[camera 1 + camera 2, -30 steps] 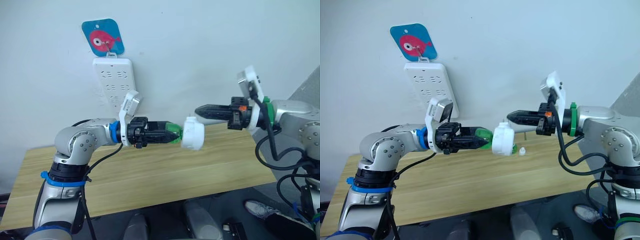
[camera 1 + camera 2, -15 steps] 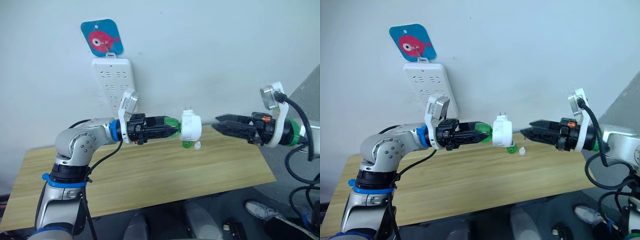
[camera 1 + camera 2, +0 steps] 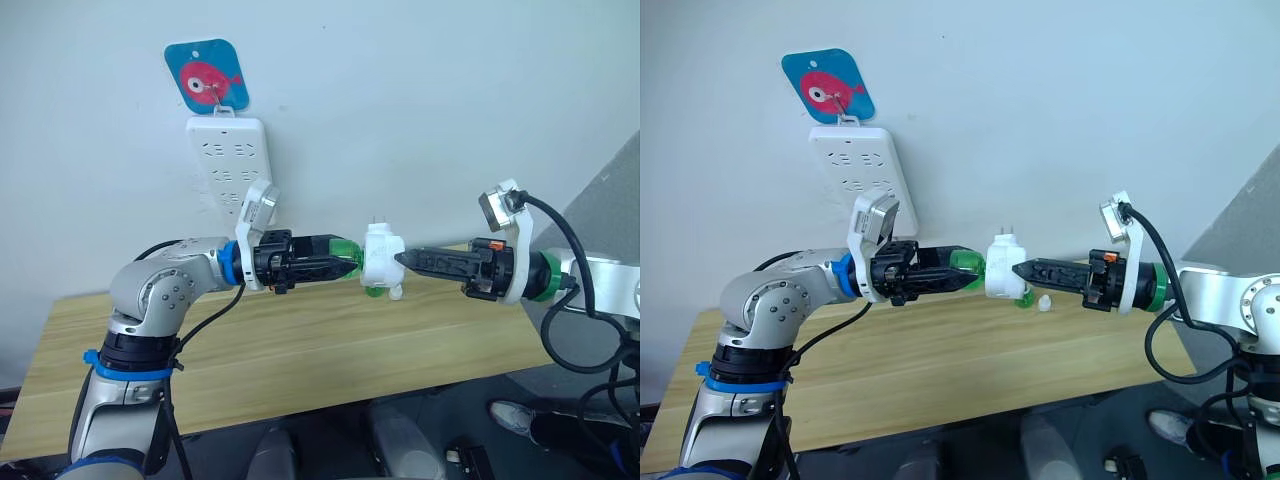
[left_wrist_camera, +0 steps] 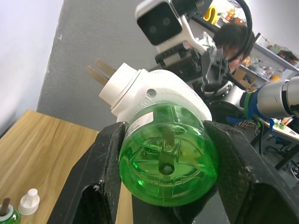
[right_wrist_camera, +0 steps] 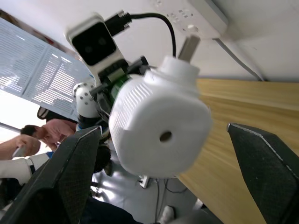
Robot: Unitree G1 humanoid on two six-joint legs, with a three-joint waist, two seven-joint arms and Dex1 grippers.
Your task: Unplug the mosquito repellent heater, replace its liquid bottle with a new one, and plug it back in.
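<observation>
The mosquito repellent heater [image 3: 382,256], white and rounded with its two prongs pointing up, hangs in the air above the table. A green liquid bottle [image 4: 163,163] is fitted into it. My left gripper [image 3: 345,258] is shut on that bottle, one finger on each side. From the right, my right gripper [image 3: 403,259] reaches the heater's domed face [image 5: 159,126]. Its fingers [image 5: 79,154] stand wide open on either side of the heater, and I cannot tell if they touch it.
On the wooden table [image 3: 300,350], just behind the heater, stand a second small green bottle [image 3: 1024,299] and a white cap [image 3: 1045,302]. A white power strip [image 3: 228,160] hangs on the wall under a fish-print hook [image 3: 205,77]. A person [image 4: 233,37] sits in the background.
My right gripper was shut at the heater, drew back to the right, opened, and has come back up to it. The heater has turned so its prongs point up.
</observation>
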